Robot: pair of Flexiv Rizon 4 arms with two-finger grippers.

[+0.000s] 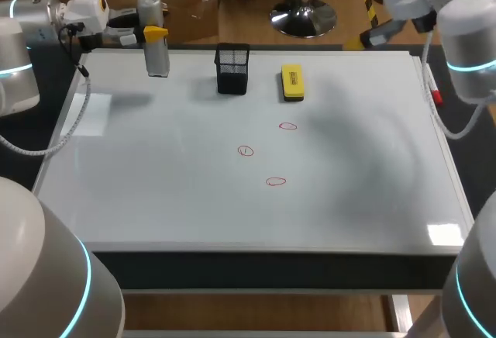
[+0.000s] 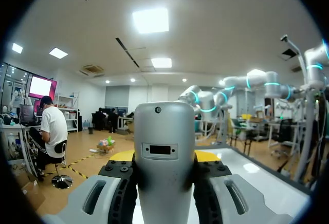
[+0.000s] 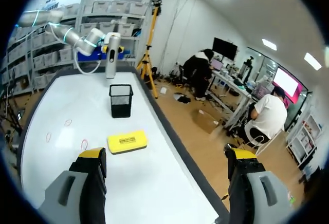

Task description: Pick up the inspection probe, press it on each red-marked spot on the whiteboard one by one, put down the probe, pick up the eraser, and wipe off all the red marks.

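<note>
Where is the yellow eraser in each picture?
Head view: the yellow eraser lies on the whiteboard, right of the black mesh cup.
Left wrist view: not in it.
Right wrist view: ahead of the right gripper, the black mesh cup beyond it.
Shared landmark: the black mesh cup.

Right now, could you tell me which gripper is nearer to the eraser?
Right. The right gripper sits at the far edge near the eraser; the left gripper, holding the probe, is past the cup.

A glossy white whiteboard surface (image 1: 155, 183) is marked with three thin red oval outlines (image 1: 246, 150). Toward the upper frame, a yellow rectangular eraser (image 1: 292, 82) with a dark base, a black wire-mesh cup (image 1: 232, 68) and a silver-grey cylindrical probe (image 1: 158, 57) are seen.
</note>
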